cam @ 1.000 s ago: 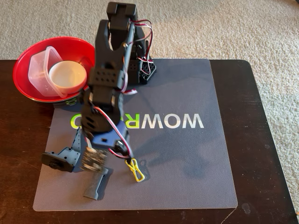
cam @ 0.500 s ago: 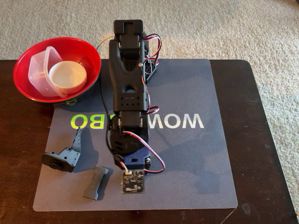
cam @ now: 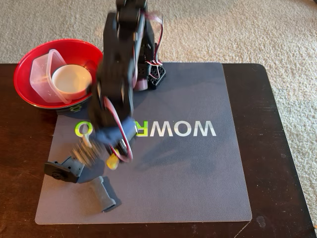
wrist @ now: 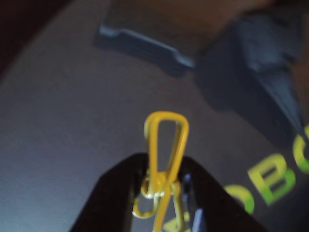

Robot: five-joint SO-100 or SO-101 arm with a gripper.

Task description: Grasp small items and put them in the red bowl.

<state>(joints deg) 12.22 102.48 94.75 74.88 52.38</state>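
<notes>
**Yellow clip held over the mat**

The gripper (wrist: 161,191) was clamped on the yellow clip (wrist: 165,145), whose loop stood up clear above the grey mat (wrist: 72,121). Beyond it lay the dark grey ribbed bar (wrist: 145,46), blurred, and at right the dark grey pointed bracket (wrist: 270,72). Green lettering (wrist: 275,179) showed at lower right.

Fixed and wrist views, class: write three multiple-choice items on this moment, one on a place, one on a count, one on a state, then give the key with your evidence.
1. Where does the cream round dish lie?
A. in the red bowl
B. on the grey mat
C. on the carpet

2. How many items lie inside the red bowl?
A. none
B. two
C. four

3. What is the gripper doing?
A. open and empty
B. shut on the yellow clip
C. shut on the dark grey ribbed bar

Key: 1 A, the dish sits within the bowl's rim. 2 B, the dish and the clear square plastic tub. 3 B, the wrist view shows the clip pinched between the fingers.
</notes>
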